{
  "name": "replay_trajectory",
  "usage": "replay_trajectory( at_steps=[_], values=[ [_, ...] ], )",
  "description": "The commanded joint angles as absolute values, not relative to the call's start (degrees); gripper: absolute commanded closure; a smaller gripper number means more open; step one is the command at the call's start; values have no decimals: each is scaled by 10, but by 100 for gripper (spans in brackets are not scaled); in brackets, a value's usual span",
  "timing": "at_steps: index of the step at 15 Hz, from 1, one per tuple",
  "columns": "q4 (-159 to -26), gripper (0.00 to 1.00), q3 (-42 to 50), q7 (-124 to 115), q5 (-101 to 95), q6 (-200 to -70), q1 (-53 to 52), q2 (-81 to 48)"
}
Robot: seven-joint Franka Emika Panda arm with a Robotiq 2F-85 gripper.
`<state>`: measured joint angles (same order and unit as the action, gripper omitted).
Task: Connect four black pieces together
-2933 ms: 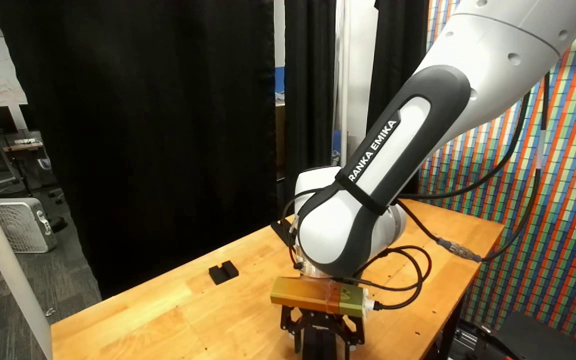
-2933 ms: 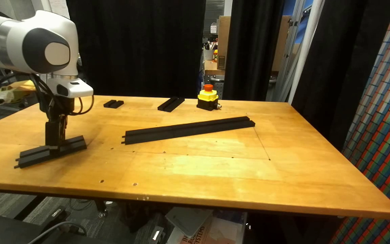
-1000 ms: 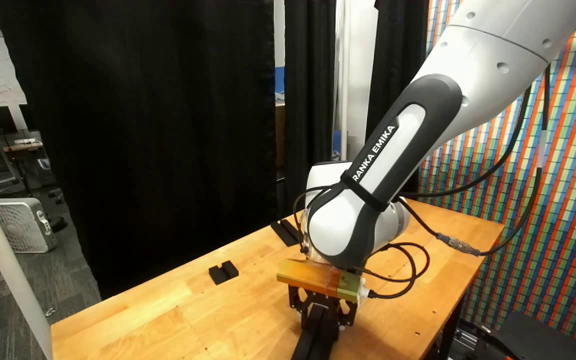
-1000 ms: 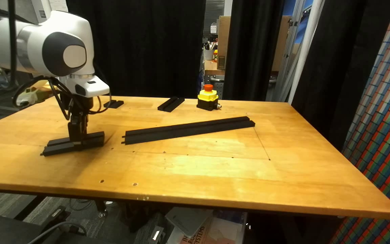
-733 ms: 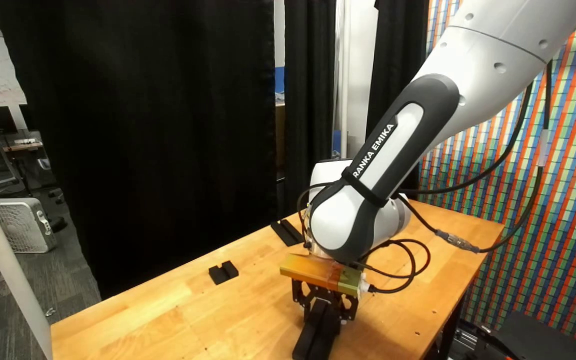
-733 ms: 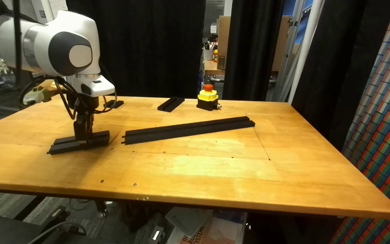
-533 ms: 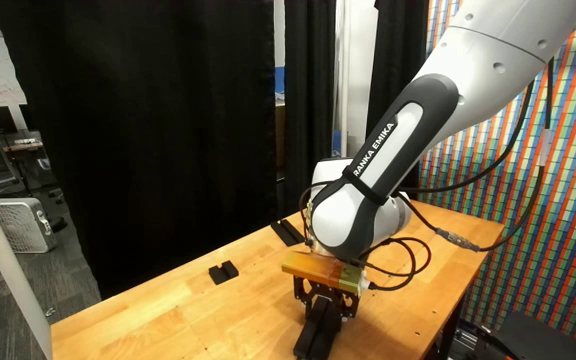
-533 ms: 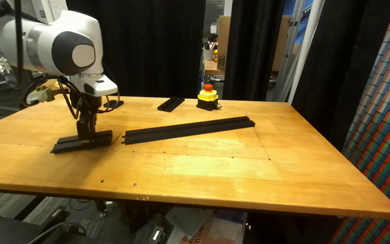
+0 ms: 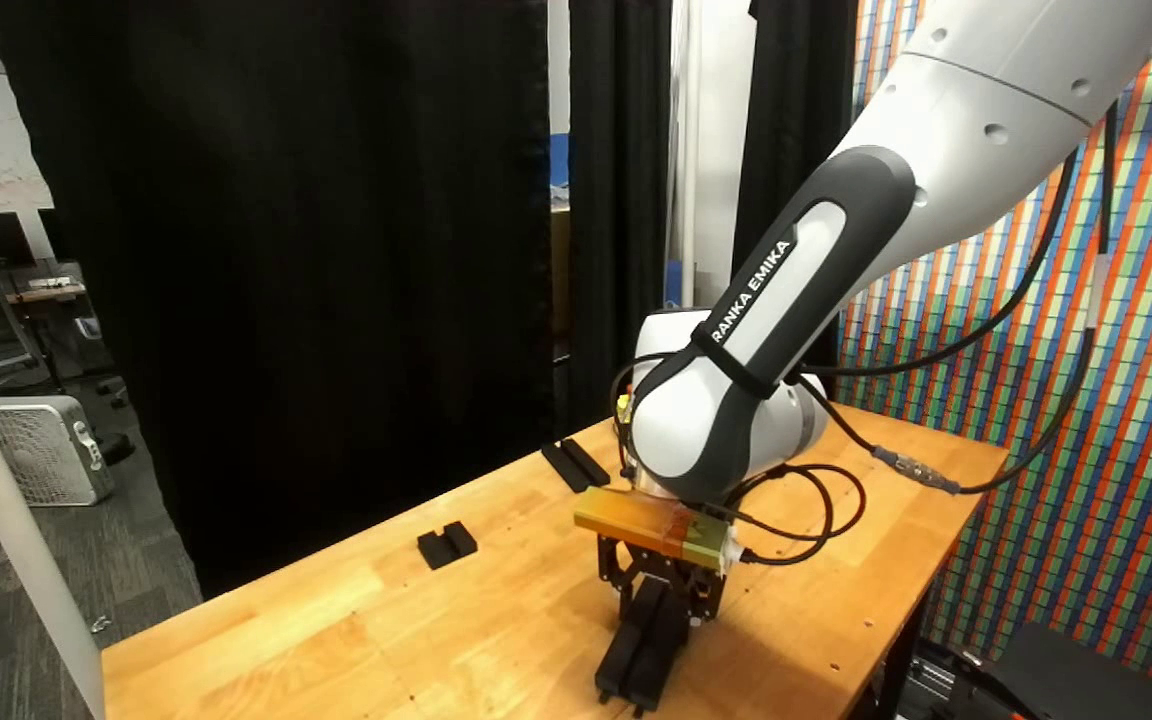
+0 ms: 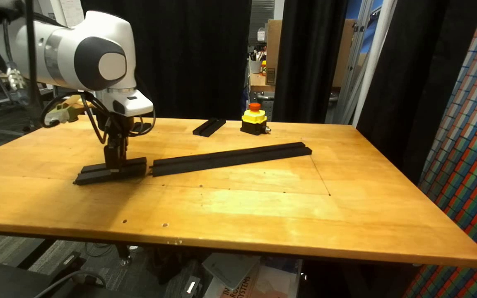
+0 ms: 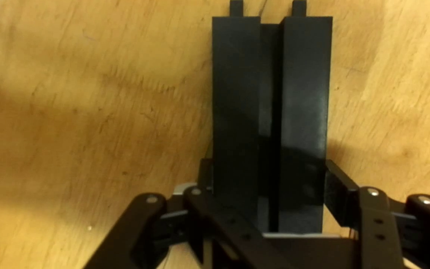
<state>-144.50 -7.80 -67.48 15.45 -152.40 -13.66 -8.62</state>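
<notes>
— Shifted rightward since the earlier frame, in an exterior view: one flat, plastic-looking, matte-black grooved bar (image 10: 97,176), on the pale wooden table (image 10: 263,223) or just over it; cannot tell which.
— Jaws?
— Clamped on that bar. Wrist view shows the black two-finger gripper (image 11: 270,183) pressed to both its long sides.
— Next, going right?
— Small squarish black block (image 10: 141,126) behind, partly hidden. Then, just beside the bar's end, two thin black pegs (image 10: 150,174) on a long matte-black grooved strip (image 10: 230,159); seams too faint to count its pieces. Farther back, a stubby black slab (image 10: 209,127), then a yellow-and-black switch box (image 10: 254,120) topped by a red button (image 10: 254,107).
— What worries you?
— Joining bar to strip, the step in hand by my reading. Any skew or height error, and the pegs could butt the end face instead of entering. Push on then, and the strip may skid or swing, since nothing visible braces it.
— And the grip?
— Near mid-length, so a jam could twist the bar in its hold. Mating end is too dark to read; alignment is guesswork.
</notes>
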Motion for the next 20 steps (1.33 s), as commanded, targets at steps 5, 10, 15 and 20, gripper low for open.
replay_trajectory(
  at_steps=[5,10,15,20],
  values=[
    [-1450,55,-71,-661,147,-1518,-115,-70],
    [-1449,55,-69,-641,149,-1504,-105,-69],
    [-1448,55,-69,-626,152,-1496,-100,-71],
    [-1442,55,-71,-614,157,-1493,-100,-78]
  ],
)
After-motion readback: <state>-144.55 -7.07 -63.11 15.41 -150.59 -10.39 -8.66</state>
